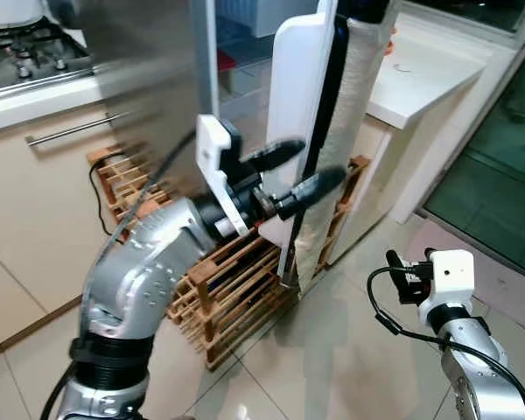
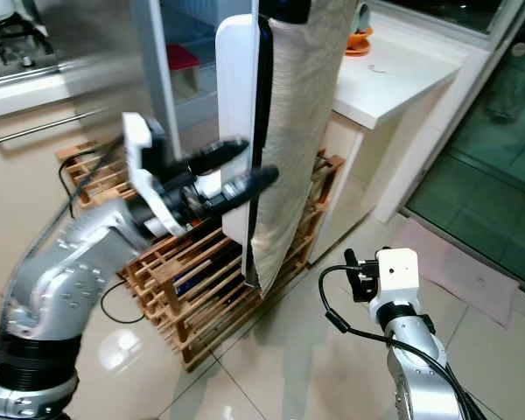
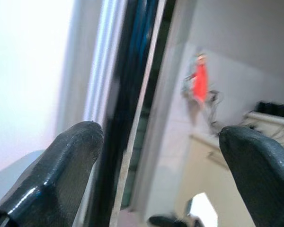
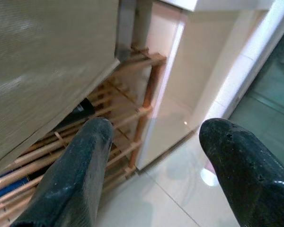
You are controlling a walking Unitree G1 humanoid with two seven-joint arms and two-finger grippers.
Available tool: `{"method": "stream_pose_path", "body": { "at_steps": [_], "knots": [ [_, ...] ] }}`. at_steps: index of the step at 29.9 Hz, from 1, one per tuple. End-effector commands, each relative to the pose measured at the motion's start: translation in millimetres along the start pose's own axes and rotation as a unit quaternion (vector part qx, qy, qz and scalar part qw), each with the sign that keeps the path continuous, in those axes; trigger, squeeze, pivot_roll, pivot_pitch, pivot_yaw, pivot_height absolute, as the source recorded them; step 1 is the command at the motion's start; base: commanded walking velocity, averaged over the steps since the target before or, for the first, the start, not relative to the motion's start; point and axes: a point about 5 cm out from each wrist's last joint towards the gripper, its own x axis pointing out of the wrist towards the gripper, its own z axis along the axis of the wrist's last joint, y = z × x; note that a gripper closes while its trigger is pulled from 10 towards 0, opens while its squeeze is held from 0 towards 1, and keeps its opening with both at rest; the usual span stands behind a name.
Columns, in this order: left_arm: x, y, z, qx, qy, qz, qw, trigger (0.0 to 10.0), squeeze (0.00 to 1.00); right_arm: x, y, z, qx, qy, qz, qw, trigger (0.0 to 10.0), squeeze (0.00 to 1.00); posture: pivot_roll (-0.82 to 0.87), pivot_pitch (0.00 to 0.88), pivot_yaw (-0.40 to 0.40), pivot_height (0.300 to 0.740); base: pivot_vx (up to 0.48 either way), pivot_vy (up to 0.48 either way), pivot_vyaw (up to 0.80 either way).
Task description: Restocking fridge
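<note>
In front of you, the fridge door (image 1: 302, 114) stands ajar on a wooden rack (image 1: 236, 297). Your left gripper (image 1: 302, 171) is spread wide at its edge, probably not touching. Right gripper (image 4: 156, 165) low, open, empty.

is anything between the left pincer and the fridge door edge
Nothing visible. The left pincer is open right at the fridge door, its fingers level with the door's black edge, with no object between them.
</note>
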Motion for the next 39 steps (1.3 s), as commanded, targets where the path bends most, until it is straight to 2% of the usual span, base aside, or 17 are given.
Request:
{"method": "stream_pose_path", "body": {
  "at_steps": [1, 3, 4, 8, 9, 14, 16, 18, 19, 20, 21, 26, 28, 35, 36, 37, 39],
  "knots": [
    [-10.6, 0.8, 3, -0.031, 0.004, -0.001, 0.999, 10.0, 0.00, -4.8, -8.4, -11, -0.017, 0.023, -0.017, 0.999, 10.0, 0.00, 0.00, 0.000, -0.056, 0.740, 0.000, 0.000, 0.00],
    [-22.1, -1.1, 5, -0.042, 0.009, -0.001, 0.999, 10.0, 0.00, -12.6, -23.8, -31, -0.028, 0.059, -0.068, 0.996, 10.0, 0.00, 0.01, 0.000, -0.057, 0.740, 0.000, 0.000, 0.00],
    [-22.1, -1.1, 5, -0.042, 0.009, -0.001, 0.999, 10.0, 0.00, -12.6, -23.8, -31, -0.028, 0.059, -0.068, 0.996, 10.0, 0.00, 0.01, 0.000, -0.057, 0.740, 0.000, 0.000, 0.00],
    [-44.1, 4.9, 0, -0.040, 0.034, 0.046, 0.998, 10.0, 0.00, -20.6, -27.9, -59, -0.024, 0.103, -0.077, 0.991, 10.0, 0.00, 0.01, 0.000, -0.052, 0.740, 0.000, 0.000, 0.00],
    [-56.5, 9.6, -9, -0.030, 0.060, 0.078, 0.995, 10.0, 0.00, -23.4, -29.0, -63, -0.031, 0.110, -0.071, 0.991, 10.0, 0.00, 0.02, 0.000, -0.053, 0.740, 0.000, 0.000, 0.00],
    [-73.0, 20.8, -29, -0.028, 0.099, 0.153, 0.983, 10.0, 0.00, -23.4, -18.1, -68, -0.029, 0.122, -0.029, 0.992, 10.0, 0.00, 0.03, 0.000, -0.055, 0.740, 0.000, 0.000, 0.00],
    [-77.9, 30.6, -37, -0.001, 0.108, 0.201, 0.973, 10.0, 0.00, -20.4, -11.8, -67, -0.028, 0.116, -0.009, 0.993, 10.0, 0.00, 0.03, 0.000, -0.056, 0.740, 0.000, 0.000, 0.00],
    [-82.6, 40.9, -42, 0.033, 0.117, 0.253, 0.960, 10.0, 0.00, -16.5, -4.5, -67, -0.019, 0.121, 0.019, 0.992, 10.0, 0.00, 0.03, 0.000, -0.057, 0.740, 0.000, 0.000, 0.00],
    [-86.3, 47.6, -46, 0.044, 0.122, 0.291, 0.948, 10.0, 0.00, -13.9, -0.4, -66, -0.018, 0.121, 0.031, 0.992, 10.0, 0.00, 0.03, 0.000, -0.059, 0.740, 0.000, 0.000, 0.00],
    [-97.3, 59.2, -57, 0.068, 0.146, 0.360, 0.919, 10.0, 0.00, -8.7, 6.7, -67, -0.007, 0.138, 0.053, 0.989, 10.0, 0.00, 0.03, 0.000, -0.062, 0.740, 0.000, 0.000, 0.00],
    [-97.3, 59.2, -57, 0.068, 0.146, 0.360, 0.919, 10.0, 0.00, -8.7, 6.7, -67, -0.007, 0.138, 0.053, 0.989, 10.0, 0.00, 0.03, 0.000, -0.062, 0.740, 0.000, 0.000, 0.00],
    [-124.3, 70.0, -84, 0.070, 0.218, 0.448, 0.864, 10.0, 0.00, -3.5, 8.3, -74, 0.013, 0.177, 0.050, 0.983, 10.0, 0.00, 0.04, 0.000, -0.064, 0.740, 0.000, 0.000, 0.00],
    [-129.7, 71.6, -89, 0.073, 0.220, 0.464, 0.855, 10.0, 0.00, -0.4, 7.4, -71, 0.015, 0.167, 0.042, 0.985, 10.0, 0.00, 0.04, 0.000, -0.065, 0.740, 0.000, 0.000, 0.00],
    [-140.0, 76.8, -91, 0.111, 0.167, 0.547, 0.813, 10.0, 0.00, 27.6, 7.6, -20, -0.025, 0.028, 0.045, 0.998, 10.0, 0.00, 0.03, 0.000, -0.057, 0.740, 0.000, 0.000, 0.00],
    [-138.0, 72.5, -91, 0.128, 0.149, 0.560, 0.805, 10.0, 0.00, 35.3, 12.2, 2, -0.022, -0.022, 0.041, 0.999, 10.0, 0.00, 0.03, 0.000, -0.051, 0.740, 0.000, 0.000, 0.00],
    [-137.5, 70.7, -91, 0.131, 0.143, 0.565, 0.802, 10.0, 0.00, 37.1, 14.1, 9, -0.017, -0.036, 0.040, 0.998, 10.0, 0.00, 0.03, 0.000, -0.051, 0.740, 0.000, 0.000, 0.00],
    [-138.4, 64.2, -93, 0.145, 0.128, 0.592, 0.783, 10.0, 0.00, 41.5, 24.5, 30, 0.015, -0.077, 0.043, 0.996, 10.0, 0.00, 0.03, 0.000, -0.047, 0.740, 0.000, 0.000, 0.00]
  ]
}}
